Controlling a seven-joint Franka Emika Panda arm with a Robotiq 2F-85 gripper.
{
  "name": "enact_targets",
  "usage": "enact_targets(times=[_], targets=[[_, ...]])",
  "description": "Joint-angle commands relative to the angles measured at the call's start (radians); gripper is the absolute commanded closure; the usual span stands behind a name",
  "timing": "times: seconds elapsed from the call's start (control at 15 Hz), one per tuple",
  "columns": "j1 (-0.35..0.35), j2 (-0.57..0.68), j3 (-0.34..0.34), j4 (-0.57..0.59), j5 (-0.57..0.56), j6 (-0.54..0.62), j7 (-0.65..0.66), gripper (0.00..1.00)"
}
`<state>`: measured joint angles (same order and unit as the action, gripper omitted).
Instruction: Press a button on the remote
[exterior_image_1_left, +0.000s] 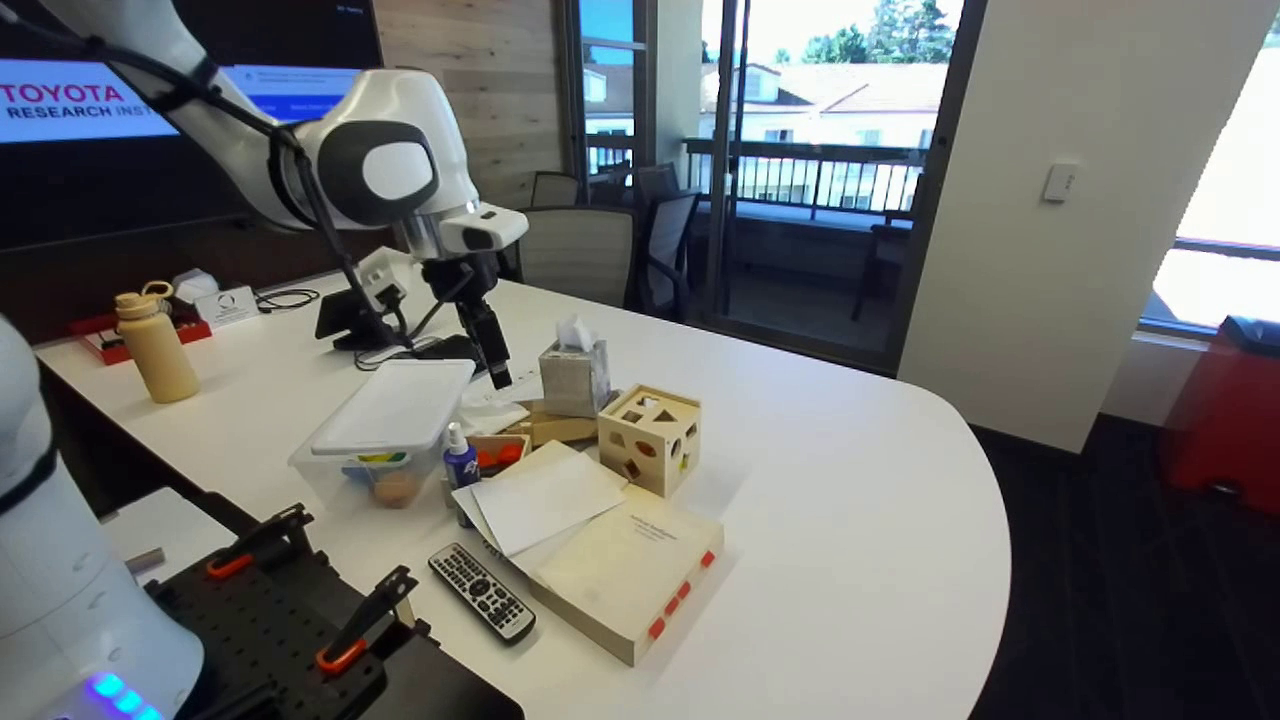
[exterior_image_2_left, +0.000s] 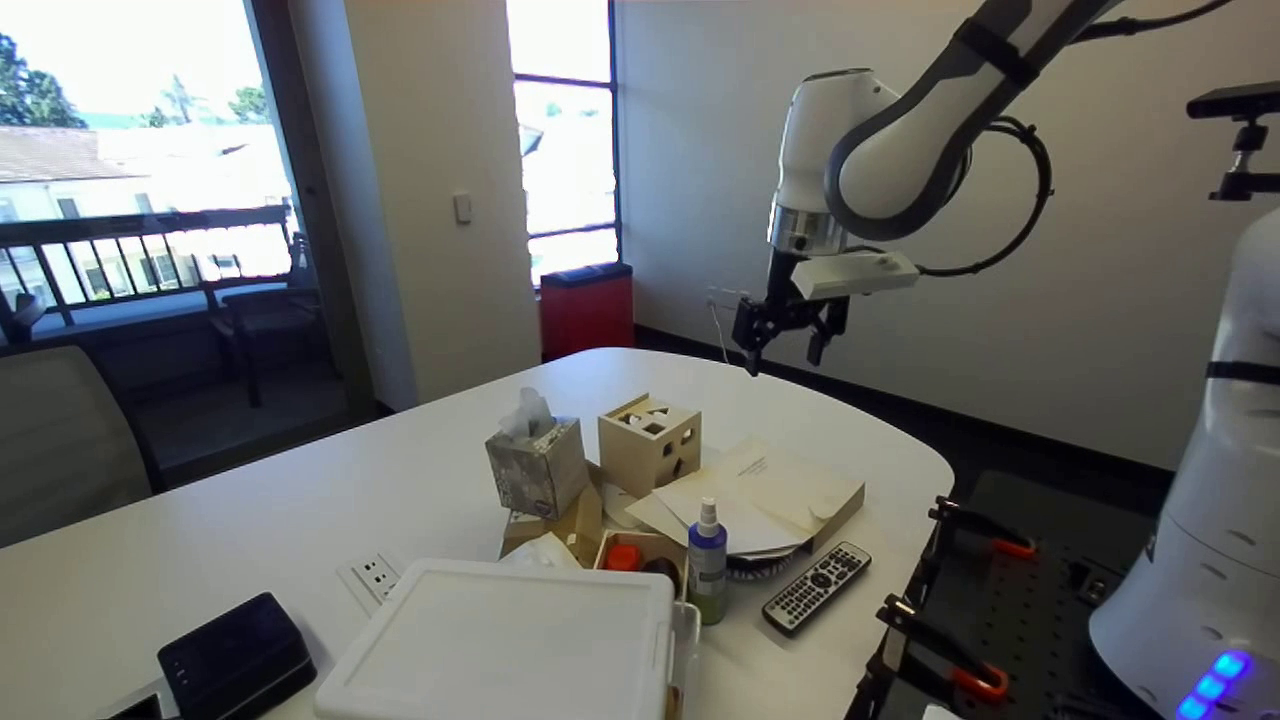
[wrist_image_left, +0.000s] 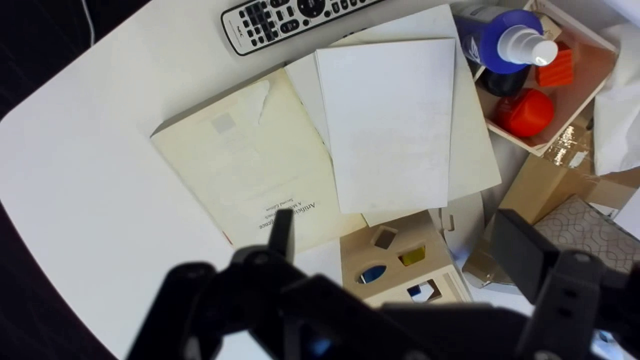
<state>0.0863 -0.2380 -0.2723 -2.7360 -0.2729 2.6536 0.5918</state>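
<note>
The remote (exterior_image_1_left: 482, 592) lies flat on the white table beside the thick book, with dark buttons on a pale face and a black rim. It shows in both exterior views, also here (exterior_image_2_left: 817, 588). In the wrist view the remote (wrist_image_left: 306, 19) is at the top edge, partly cut off. My gripper (exterior_image_2_left: 785, 365) hangs high above the table, fingers pointing down, touching nothing. In an exterior view the gripper (exterior_image_1_left: 500, 380) also shows. In the wrist view the gripper (wrist_image_left: 395, 220) is open, its fingers wide apart with nothing between them; the remote lies well away from them.
A thick book (exterior_image_1_left: 630, 565) with papers on it lies beside the remote. A blue spray bottle (exterior_image_2_left: 707, 560), a wooden shape box (exterior_image_2_left: 648, 450), a tissue box (exterior_image_2_left: 540, 470) and a lidded plastic box (exterior_image_1_left: 395, 410) stand nearby. Clamps (exterior_image_1_left: 365, 625) rise at the robot's base.
</note>
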Motion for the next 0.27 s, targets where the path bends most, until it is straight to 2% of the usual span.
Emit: enact_targets(times=[0.0, 0.2], targets=[[-0.111, -0.074, 0.134, -0.015, 0.096, -0.063, -0.069, 0.0], [-0.163, -0.097, 0.2, -0.018, 0.139, -0.085, -0.089, 0.0]])
